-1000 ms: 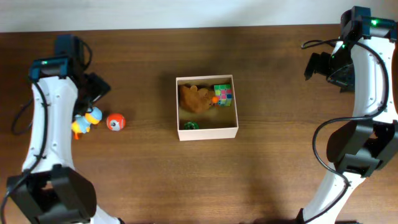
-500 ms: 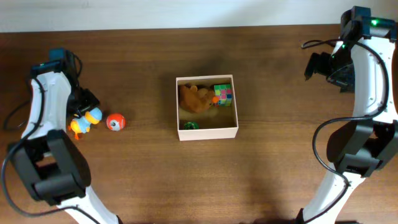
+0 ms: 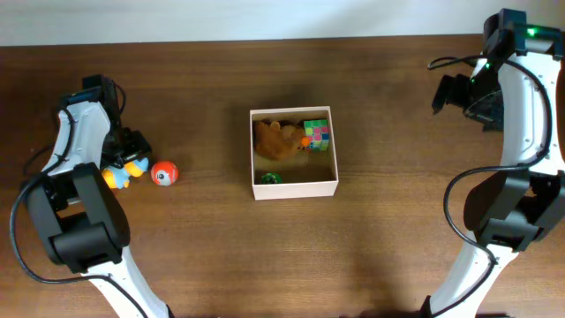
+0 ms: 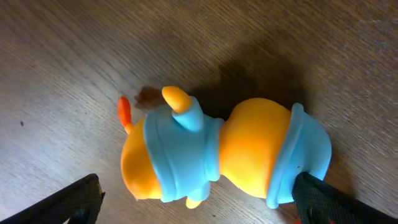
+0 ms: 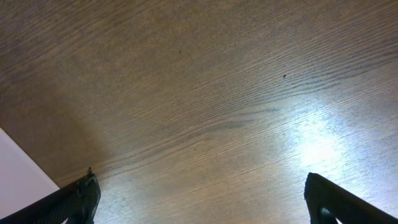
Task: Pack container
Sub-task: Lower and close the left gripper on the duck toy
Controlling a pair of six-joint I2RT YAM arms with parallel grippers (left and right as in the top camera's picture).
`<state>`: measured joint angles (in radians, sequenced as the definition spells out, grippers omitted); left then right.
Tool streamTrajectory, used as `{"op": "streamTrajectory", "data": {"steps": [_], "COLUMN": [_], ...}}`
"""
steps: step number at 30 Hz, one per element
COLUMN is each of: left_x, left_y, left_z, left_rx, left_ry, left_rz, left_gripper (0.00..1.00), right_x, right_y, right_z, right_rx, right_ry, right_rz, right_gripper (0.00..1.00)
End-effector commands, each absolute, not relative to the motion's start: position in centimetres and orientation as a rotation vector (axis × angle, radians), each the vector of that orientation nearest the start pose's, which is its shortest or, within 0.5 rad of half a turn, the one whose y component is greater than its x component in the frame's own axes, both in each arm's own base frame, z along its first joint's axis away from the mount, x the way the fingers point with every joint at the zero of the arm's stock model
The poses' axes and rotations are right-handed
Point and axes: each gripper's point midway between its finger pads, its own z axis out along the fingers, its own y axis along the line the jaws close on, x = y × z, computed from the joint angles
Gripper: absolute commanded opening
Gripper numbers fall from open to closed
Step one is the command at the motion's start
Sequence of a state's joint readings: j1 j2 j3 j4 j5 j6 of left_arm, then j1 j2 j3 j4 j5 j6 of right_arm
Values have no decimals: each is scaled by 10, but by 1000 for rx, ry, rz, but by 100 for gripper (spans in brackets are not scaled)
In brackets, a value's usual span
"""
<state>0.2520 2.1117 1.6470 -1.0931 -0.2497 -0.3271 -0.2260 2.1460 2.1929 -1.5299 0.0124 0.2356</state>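
Brown wood grain covers the table (image 3: 397, 221), and the container (image 3: 296, 187) sits at its centre, a shallow white square box resting flat. Inside it a brown plush toy (image 3: 276, 140) fills the 11 o'clock corner, a multicoloured cube (image 3: 318, 132) sits in the 1 o'clock corner, and a small green item (image 3: 270, 177) lies near the 7 o'clock corner, too small to identify. A tiny orange piece (image 3: 306, 140) shows between the plush and the cube.

At about 9 o'clock from the box, well apart from it, lies an orange-and-white ball (image 3: 163, 173). Just beyond the ball, again toward 9 o'clock, a yellow duck (image 4: 217, 152) dressed in light blue lies on its side on the wood.

The left gripper (image 4: 202, 200) hangs directly over the duck with its jaws spread wide, one dark finger (image 4: 74, 199) on each side of the toy and nothing grasped. The finger at 3 o'clock in the wrist view may be brushing the duck's blue edge, though the view is too close to be sure.

The right gripper (image 5: 205, 202) is at about 2 o'clock from the box, far from it, jaws released wide above bare wood.
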Motion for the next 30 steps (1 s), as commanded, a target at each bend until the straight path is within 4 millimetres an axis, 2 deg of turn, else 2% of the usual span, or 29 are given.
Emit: {"op": "streamTrajectory", "data": {"steps": [1, 9, 10, 12, 13, 14, 15, 17, 18, 22, 26, 28, 30], "left_x": [380, 380, 379, 378, 379, 379, 378, 378, 379, 379, 379, 378, 377], "left_y": [139, 139, 138, 138, 138, 138, 138, 138, 136, 134, 134, 134, 134], "left_z": [32, 26, 25, 23, 23, 23, 23, 23, 22, 22, 22, 22, 22], "left_rx": [-864, -864, -864, -865, -865, -865, -872, -892, -893, -894, -894, -895, -894], "left_ry": [3002, 2995, 2998, 3000, 3000, 3000, 2998, 2992, 2994, 2995, 2997, 3001, 3004], "left_rz": [350, 345, 345, 345, 345, 344, 345, 341, 322, 310, 310, 311, 311], "left_gripper": [99, 100, 96, 89, 80, 77, 66, 54, 44, 36, 11, 3, 2], "right_x": [417, 417, 417, 417, 417, 417, 417, 417, 417, 417, 417, 417, 417], "right_y": [-99, -99, -99, -99, -99, -99, -99, -99, -99, -99, -99, -99, -99], "right_z": [168, 168, 168, 168, 168, 168, 168, 168, 168, 168, 168, 168, 168], "right_rx": [702, 702, 702, 702, 702, 702, 702, 702, 702, 702, 702, 702, 702], "right_ry": [2950, 2950, 2949, 2950, 2950, 2950, 2950, 2950, 2950, 2950, 2950, 2950, 2950], "right_rz": [-16, -16, -16, -16, -16, -16, -16, -16, -16, -16, -16, -16, -16], "right_gripper": [99, 99, 99, 99, 99, 99, 99, 99, 99, 99, 99, 99, 99]}}
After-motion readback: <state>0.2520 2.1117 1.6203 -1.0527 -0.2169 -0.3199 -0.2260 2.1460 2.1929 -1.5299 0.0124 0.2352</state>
